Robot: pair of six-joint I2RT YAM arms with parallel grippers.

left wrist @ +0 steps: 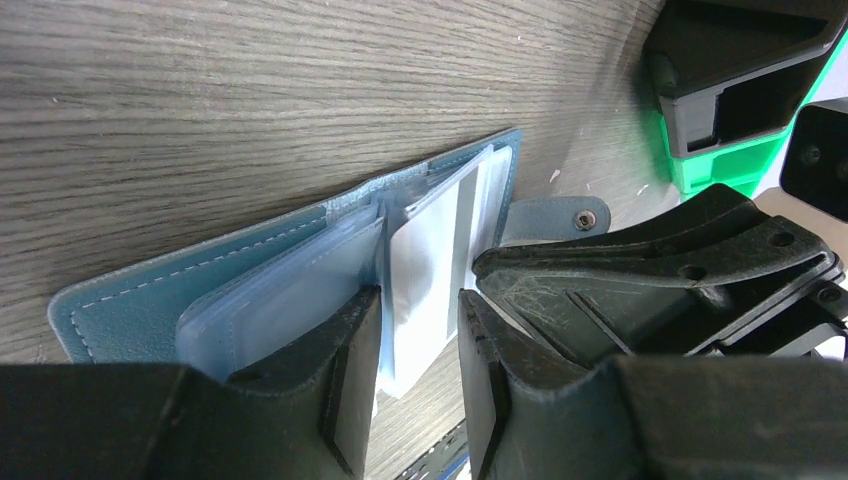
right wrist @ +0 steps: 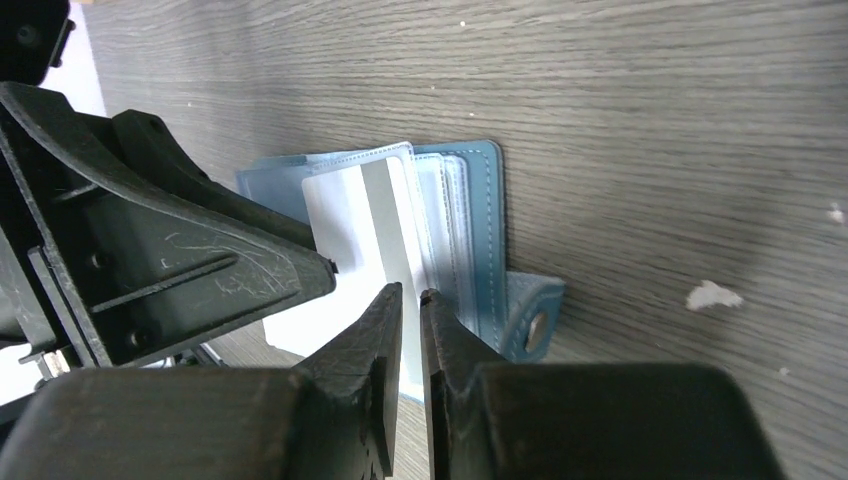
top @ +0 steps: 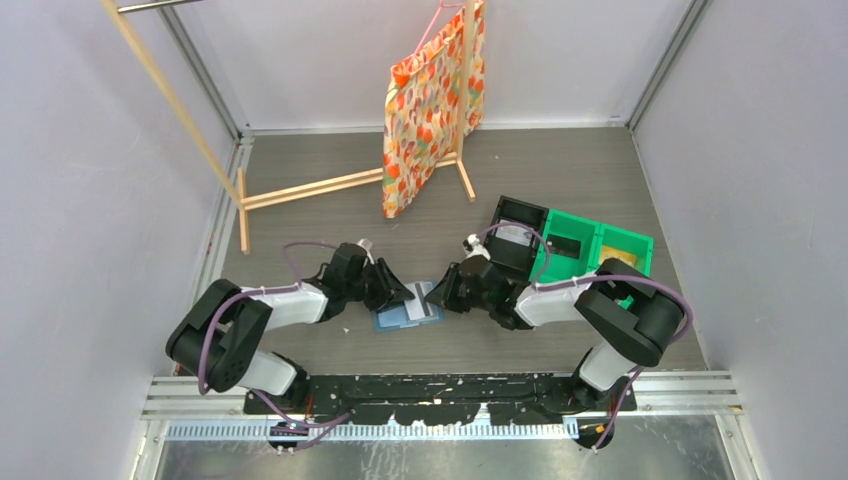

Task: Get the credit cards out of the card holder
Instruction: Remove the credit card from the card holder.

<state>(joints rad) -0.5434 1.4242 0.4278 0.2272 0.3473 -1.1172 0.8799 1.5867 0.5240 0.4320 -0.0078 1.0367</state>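
card holder point(top: 388, 320) half hidden, card point(left wrist: 430, 270) print unreadable

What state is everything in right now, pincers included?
card holder, open flat on the table, snap tab unfastened.
white card, lying over the open leaves, not clear of the holder.
left pincer, open, fingertips down on the leaves.
right pincer, jaws nearly closed at the card's edge; grip unclear.
green and black bins, upright; contents unclear.
patterned bag, hanging from the wooden rack.
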